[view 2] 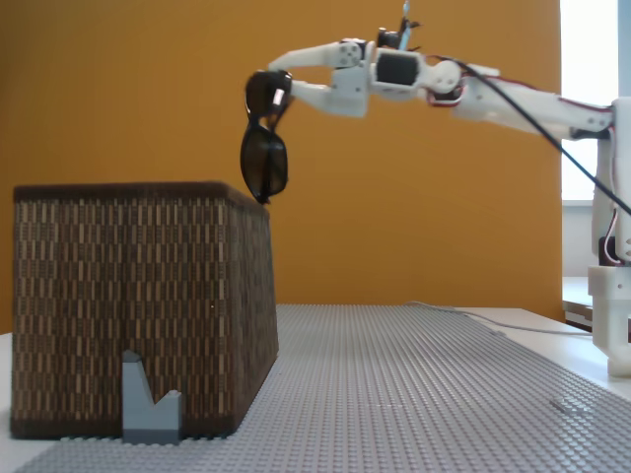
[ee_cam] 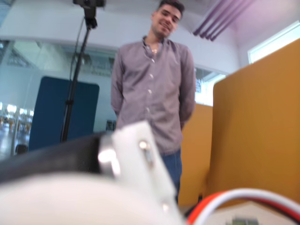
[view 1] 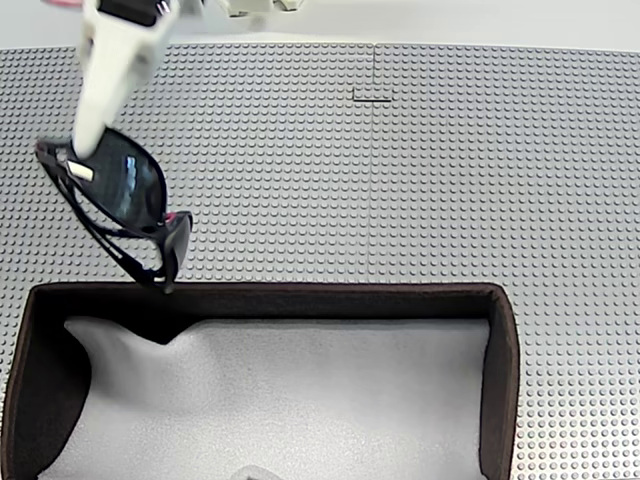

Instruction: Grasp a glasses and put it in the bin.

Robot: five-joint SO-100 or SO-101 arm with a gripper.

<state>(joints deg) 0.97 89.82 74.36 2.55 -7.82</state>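
The black glasses (view 1: 130, 195) hang in the air from my white gripper (view 1: 82, 160), which is shut on one end of the frame. In a fixed view from the side, the gripper (view 2: 279, 91) holds the glasses (view 2: 264, 163) with the lenses dangling downward. Their lowest tip sits right at the top rim of the bin (view 2: 138, 305), by its right corner. From above, that tip meets the bin's far wall (view 1: 300, 298) near the left end. The bin has dark woven walls and a pale lining (view 1: 300, 390). A blurred white finger (ee_cam: 140, 164) and a dark band (ee_cam: 51, 157) fill the bottom of the wrist view.
A grey studded baseplate (view 1: 420, 180) covers the table. A small grey brick piece (view 2: 148, 404) leans against the bin's front. The arm's base (view 2: 613, 296) stands at the right. A person (ee_cam: 152, 89) and a tripod (ee_cam: 75, 79) appear in the wrist view.
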